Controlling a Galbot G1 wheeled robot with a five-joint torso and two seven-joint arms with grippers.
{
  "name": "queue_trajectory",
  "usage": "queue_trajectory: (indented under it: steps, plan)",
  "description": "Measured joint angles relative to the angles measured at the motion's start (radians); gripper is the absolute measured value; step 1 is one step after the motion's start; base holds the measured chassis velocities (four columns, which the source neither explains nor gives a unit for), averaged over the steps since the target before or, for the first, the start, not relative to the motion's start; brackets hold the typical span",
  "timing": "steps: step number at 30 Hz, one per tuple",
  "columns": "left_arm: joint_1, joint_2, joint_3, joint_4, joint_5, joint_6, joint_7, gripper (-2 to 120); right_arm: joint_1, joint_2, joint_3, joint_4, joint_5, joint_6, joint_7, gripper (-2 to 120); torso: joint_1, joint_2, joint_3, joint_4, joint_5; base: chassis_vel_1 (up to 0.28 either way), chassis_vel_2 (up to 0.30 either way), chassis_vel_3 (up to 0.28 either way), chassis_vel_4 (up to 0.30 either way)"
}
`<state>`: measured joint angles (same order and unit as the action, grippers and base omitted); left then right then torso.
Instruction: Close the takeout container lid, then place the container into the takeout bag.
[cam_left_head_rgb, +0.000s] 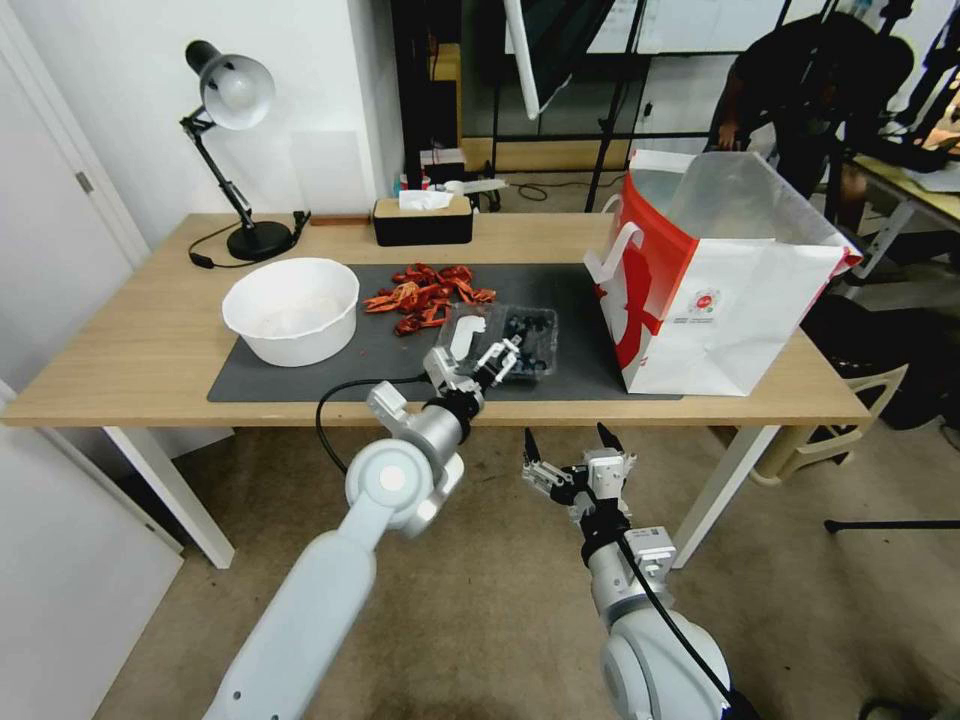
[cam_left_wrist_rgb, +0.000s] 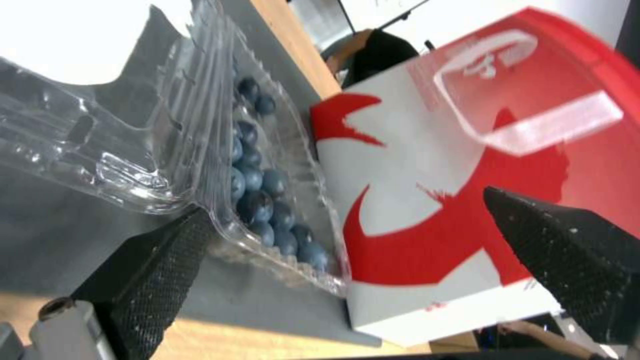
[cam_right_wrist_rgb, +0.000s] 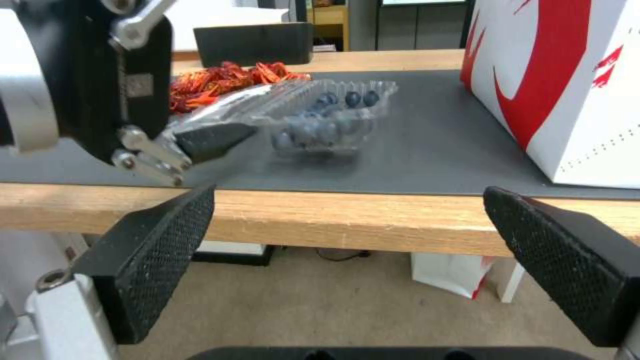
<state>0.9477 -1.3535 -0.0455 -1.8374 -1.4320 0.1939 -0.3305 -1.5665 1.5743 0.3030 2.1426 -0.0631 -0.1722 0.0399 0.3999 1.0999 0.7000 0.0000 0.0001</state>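
Stood on the right part of the wooden bench (cam_left_head_rgb: 140, 350): the takeout bag (cam_left_head_rgb: 730, 300), upright, mouth open. Covered the bench middle: a dark mat (cam_left_head_rgb: 590, 350). Rested on the mat's left end: a big white bowl (cam_left_head_rgb: 290, 310). Lay on the mat between bowl and bag: the takeout container (cam_left_head_rgb: 520, 340), blue berries inside, the lid (cam_left_wrist_rgb: 100, 150) open and lying flat on its left side. Reached the container's near edge: the left gripper (cam_left_head_rgb: 485, 368), fingers spread, one fingertip (cam_left_wrist_rgb: 183, 240) touching the clear plastic. Hung below the bench's near edge, over the floor: the right gripper (cam_left_head_rgb: 568, 448), spread wide and holding nothing.
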Motion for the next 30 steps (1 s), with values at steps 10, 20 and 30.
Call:
queue_trajectory:
  steps: [10, 20, 30]
  plan:
    - [-0.008, -0.032, 0.048, 0.019, 0.034, -0.019, -0.006, 100, -0.01, 0.001, 0.001, 0.009, -0.002, 0.004, 0.0, 100, 0.0, 0.0, 0.0, -0.0001, -0.0001, 0.0, 0.0, 0.0, 0.0]
    - [-0.001, -0.029, 0.044, 0.026, 0.039, -0.023, -0.007, 100, -0.009, 0.0, 0.001, 0.009, -0.003, 0.006, 0.0, 100, 0.0, 0.0, 0.0, 0.0, -0.0001, 0.0, 0.0, 0.0, 0.0]
    - [0.036, -0.025, 0.024, -0.002, 0.042, -0.017, -0.016, 100, -0.011, 0.003, -0.006, 0.007, -0.006, 0.007, 0.0, 100, 0.0, 0.0, 0.0, 0.0, -0.0001, 0.0, 0.0, 0.0, 0.0]
